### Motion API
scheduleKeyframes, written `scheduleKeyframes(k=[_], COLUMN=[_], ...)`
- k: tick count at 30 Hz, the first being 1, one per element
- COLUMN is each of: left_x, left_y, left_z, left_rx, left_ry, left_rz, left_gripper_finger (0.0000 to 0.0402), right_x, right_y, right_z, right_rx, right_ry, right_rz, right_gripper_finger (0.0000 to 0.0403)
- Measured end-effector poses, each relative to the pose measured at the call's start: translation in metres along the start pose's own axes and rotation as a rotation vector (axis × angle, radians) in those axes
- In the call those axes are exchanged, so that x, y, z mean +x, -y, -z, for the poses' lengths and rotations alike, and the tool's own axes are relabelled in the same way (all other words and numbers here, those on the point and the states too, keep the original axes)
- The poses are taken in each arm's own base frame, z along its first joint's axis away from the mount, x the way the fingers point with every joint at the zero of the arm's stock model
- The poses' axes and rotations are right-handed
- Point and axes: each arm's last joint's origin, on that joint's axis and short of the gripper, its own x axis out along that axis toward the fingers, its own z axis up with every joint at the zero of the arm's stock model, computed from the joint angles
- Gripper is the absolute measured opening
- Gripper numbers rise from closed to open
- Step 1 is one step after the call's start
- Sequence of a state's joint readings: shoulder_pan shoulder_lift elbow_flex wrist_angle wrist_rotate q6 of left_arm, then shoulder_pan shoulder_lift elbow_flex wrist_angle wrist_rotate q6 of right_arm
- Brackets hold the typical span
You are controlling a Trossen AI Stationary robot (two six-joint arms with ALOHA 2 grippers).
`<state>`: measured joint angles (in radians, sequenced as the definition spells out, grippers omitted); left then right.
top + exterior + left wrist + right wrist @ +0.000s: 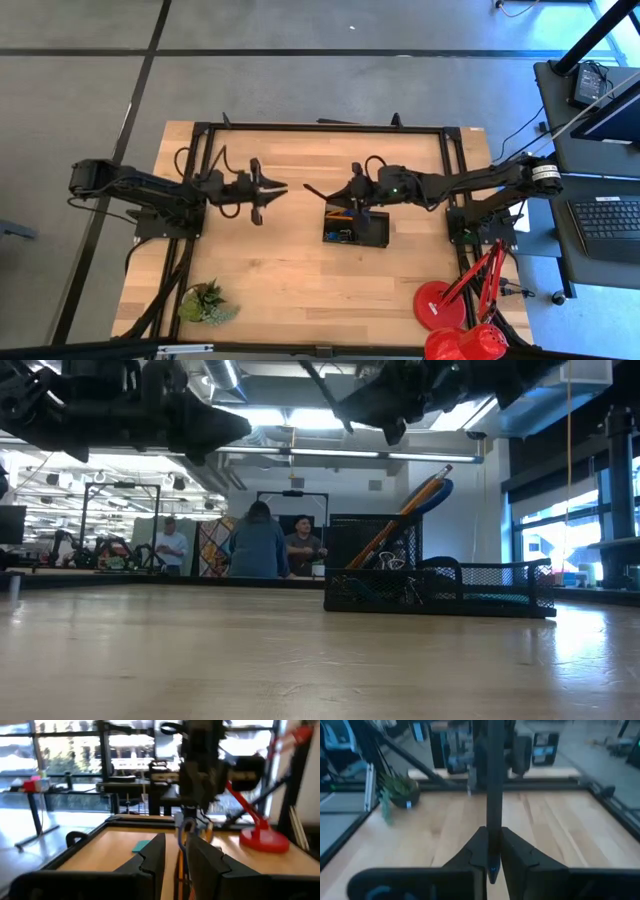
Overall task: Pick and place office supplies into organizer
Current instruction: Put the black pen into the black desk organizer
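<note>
Overhead, the right gripper (491,851) clamped the black pen (494,780) above the organizer (356,228), whose contents blurred; the left gripper's (268,190) jaws sat slightly parted.

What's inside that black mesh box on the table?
The organizer holds orange pencils leaning up out of it beside a blue scissor handle. Its mesh walls and the right gripper overhead hide only part of what lies on its floor.
</note>
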<state>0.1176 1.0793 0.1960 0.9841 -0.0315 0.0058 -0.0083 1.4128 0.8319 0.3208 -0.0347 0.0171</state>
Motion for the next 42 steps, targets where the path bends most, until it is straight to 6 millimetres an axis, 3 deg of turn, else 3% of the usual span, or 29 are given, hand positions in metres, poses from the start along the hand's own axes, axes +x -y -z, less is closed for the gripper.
scheduleKeyframes(k=[8, 16, 25, 42], left_x=[0.025, 0.059, 0.075, 0.075], left_y=[0.017, 0.021, 0.032, 0.032], left_z=[0.0, -0.009, -0.019, -0.034], left_rx=[0.089, 0.076, 0.03, -0.01], left_ry=[-0.043, -0.03, 0.0, 0.145], left_rz=[0.043, -0.007, 0.095, 0.099], left_gripper_finger=[0.0136, 0.0192, 0.0195, 0.0194], right_x=[-0.002, -0.002, -0.002, -0.002], right_y=[-0.004, -0.011, -0.01, -0.011], right_z=[0.01, 0.011, 0.012, 0.013], right_rx=[-0.008, -0.045, -0.083, -0.082], right_ry=[0.065, 0.062, 0.054, 0.042], right_rz=[-0.014, 0.0, 0.022, 0.021], right_gripper_finger=[0.0038, 0.0038, 0.0038, 0.0038])
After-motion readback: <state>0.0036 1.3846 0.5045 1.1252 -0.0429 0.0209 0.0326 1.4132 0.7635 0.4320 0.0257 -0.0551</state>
